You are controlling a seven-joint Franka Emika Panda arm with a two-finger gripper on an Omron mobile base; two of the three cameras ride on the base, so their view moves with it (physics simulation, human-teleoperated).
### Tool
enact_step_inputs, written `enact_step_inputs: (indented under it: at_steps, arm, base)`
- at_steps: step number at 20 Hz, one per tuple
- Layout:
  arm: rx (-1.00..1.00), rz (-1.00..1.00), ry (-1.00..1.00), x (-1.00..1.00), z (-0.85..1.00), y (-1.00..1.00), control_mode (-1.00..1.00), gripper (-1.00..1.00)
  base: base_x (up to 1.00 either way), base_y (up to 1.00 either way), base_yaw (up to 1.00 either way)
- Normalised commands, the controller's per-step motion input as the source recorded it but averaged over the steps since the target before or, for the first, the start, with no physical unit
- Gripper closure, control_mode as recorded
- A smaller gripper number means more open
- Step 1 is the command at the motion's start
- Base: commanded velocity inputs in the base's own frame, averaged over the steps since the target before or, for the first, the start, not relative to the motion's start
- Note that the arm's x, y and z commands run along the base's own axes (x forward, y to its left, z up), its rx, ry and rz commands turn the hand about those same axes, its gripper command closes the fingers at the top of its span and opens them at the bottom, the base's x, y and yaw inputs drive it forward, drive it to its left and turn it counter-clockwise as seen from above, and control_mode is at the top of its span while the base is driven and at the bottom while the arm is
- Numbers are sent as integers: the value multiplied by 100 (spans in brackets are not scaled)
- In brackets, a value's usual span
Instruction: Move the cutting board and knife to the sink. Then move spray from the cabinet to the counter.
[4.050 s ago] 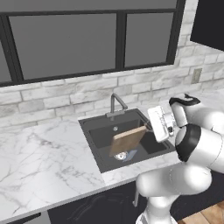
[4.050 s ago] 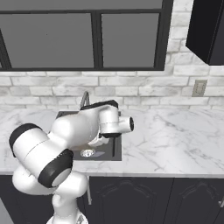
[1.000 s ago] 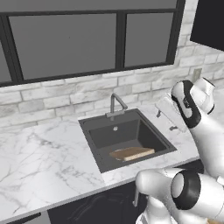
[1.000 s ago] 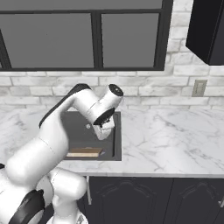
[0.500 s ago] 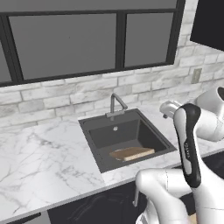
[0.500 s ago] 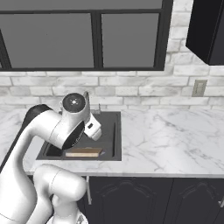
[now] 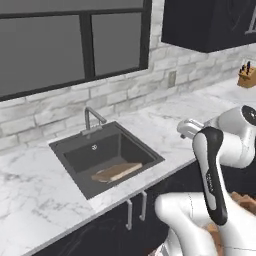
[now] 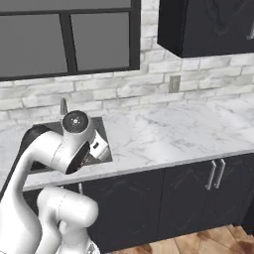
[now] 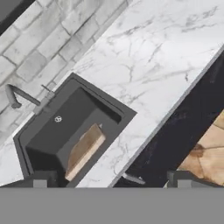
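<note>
Left base view first: the cutting board (image 7: 116, 172) is lying down in the dark sink (image 7: 75, 155), towards its front right part, tilted a bit with one long edge up against the basin wall as far as I can make out. The faucet (image 7: 92, 118) stands at the back rim of the sink. White marble counter (image 7: 165, 120) runs all around it, with the black wall cabinet (image 7: 210, 22) hanging up at the top right, doors closed. A knife block (image 7: 246, 76) sits far off on the counter at the right edge. The arm is folded up big in the lower right here.

Right base view: the arm is bunched up on the left and covers most of the sink (image 8: 103, 144), so just its right rim peeks out. The counter (image 8: 168, 134) stretches off to the right, bare marble, and the cabinet (image 8: 213, 25) is up top right with an outlet (image 8: 174, 84) on the brick wall just below it.

Hand view: looking down on things from well above. The gripper (image 9: 111, 180) has its two dark tips standing far apart at the bottom of the picture, nothing between them. The cutting board (image 9: 84, 150) rests inside the sink (image 9: 48, 127), slanted. The faucet (image 9: 19, 97) is at the far side. I can't pick out the knife anywhere; might be under the board, too small to tell.
</note>
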Motion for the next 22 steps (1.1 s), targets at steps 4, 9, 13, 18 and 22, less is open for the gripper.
enact_step_inputs:
  at_steps: [4, 9, 13, 18, 22]
  arm:
    - [0, 0, 0, 0, 0, 0, 100, -100]
    - [0, 0, 0, 0, 0, 0, 100, -100]
    - [0, 0, 0, 0, 0, 0, 100, -100]
    - [0, 0, 0, 0, 0, 0, 100, -100]
    - [0, 0, 0, 0, 0, 0, 100, -100]
  base:
    - [-24, 0, -96]
    - [0, 0, -100]
    - [0, 0, -100]
    - [0, 0, -100]
    - [2, 0, -100]
